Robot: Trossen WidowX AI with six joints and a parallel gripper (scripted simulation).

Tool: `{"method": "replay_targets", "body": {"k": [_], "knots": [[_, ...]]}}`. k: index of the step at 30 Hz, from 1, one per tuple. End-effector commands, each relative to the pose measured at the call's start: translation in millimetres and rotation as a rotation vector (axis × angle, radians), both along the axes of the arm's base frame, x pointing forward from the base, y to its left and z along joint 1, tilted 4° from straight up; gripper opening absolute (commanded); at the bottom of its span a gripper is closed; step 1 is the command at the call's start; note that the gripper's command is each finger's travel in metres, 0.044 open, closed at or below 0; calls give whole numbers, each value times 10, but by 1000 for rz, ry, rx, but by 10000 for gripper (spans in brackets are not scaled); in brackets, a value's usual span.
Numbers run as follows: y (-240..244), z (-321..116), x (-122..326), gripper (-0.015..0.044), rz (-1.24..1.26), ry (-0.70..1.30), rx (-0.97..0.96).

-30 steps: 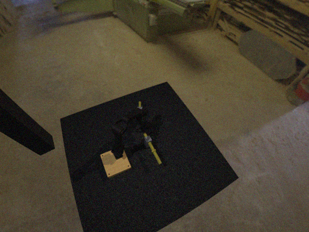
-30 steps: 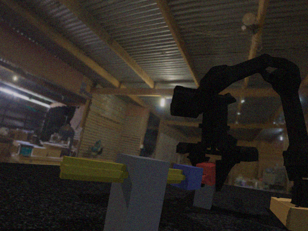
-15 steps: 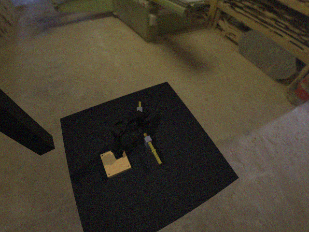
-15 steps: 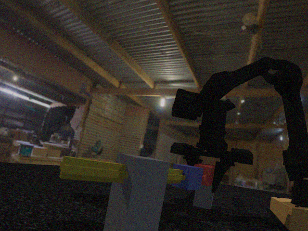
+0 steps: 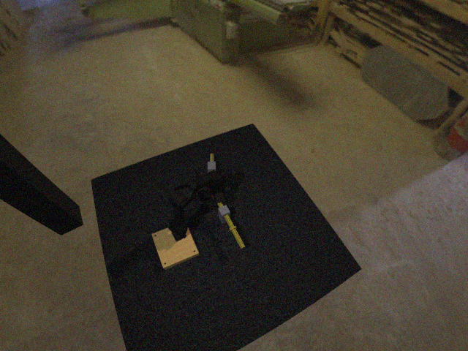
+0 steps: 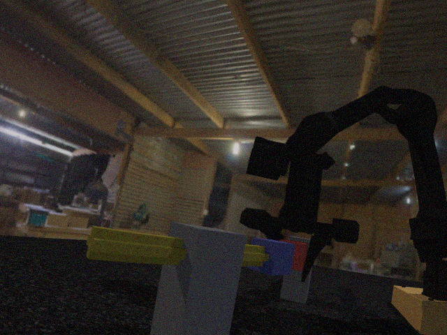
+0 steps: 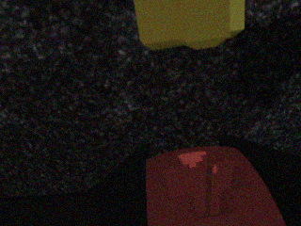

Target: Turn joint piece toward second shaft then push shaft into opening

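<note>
The joint piece, with a red part (image 6: 299, 254) (image 7: 207, 188) and a blue part (image 6: 276, 256), is between the fingers of my gripper (image 6: 292, 256), which is shut on it. The second shaft (image 5: 238, 238) (image 6: 130, 246) (image 7: 188, 24) is yellow and passes through its grey block (image 5: 224, 210) (image 6: 209, 288). In the wrist view its end faces the red part across a gap, roughly in line. The fixed shaft (image 5: 211, 156) is yellow, in the far grey block (image 5: 211, 165) (image 6: 295, 289). The arm hides the joint's opening and most of the hinge.
The arm stands on a wooden base plate (image 5: 177, 253) (image 6: 433, 313) left of the second shaft in the top view. A dark mat (image 5: 295, 264) lies under everything. A collar (image 5: 232, 228) sits on the second shaft, outside its block. A black beam (image 5: 49, 204) shows at the left.
</note>
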State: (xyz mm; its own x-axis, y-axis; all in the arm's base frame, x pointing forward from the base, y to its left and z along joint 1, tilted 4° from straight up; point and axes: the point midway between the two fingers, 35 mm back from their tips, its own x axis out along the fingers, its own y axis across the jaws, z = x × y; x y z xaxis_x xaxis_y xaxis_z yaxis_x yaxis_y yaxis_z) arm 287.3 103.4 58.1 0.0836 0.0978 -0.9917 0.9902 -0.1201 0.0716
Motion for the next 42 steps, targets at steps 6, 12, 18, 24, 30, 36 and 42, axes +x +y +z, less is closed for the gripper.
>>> {"method": "replay_targets", "body": {"k": [6,12,18,24,30,36,42], "knots": [[0,-8,13,0,30,0,18],[0,-7,8,0,22,1,13],[0,-7,8,26,22,1,13],[0,-7,8,147,22,1,13],[0,-7,8,278,22,1,13],[0,-7,8,436,22,1,13],[0,-7,8,440,22,1,13]]}}
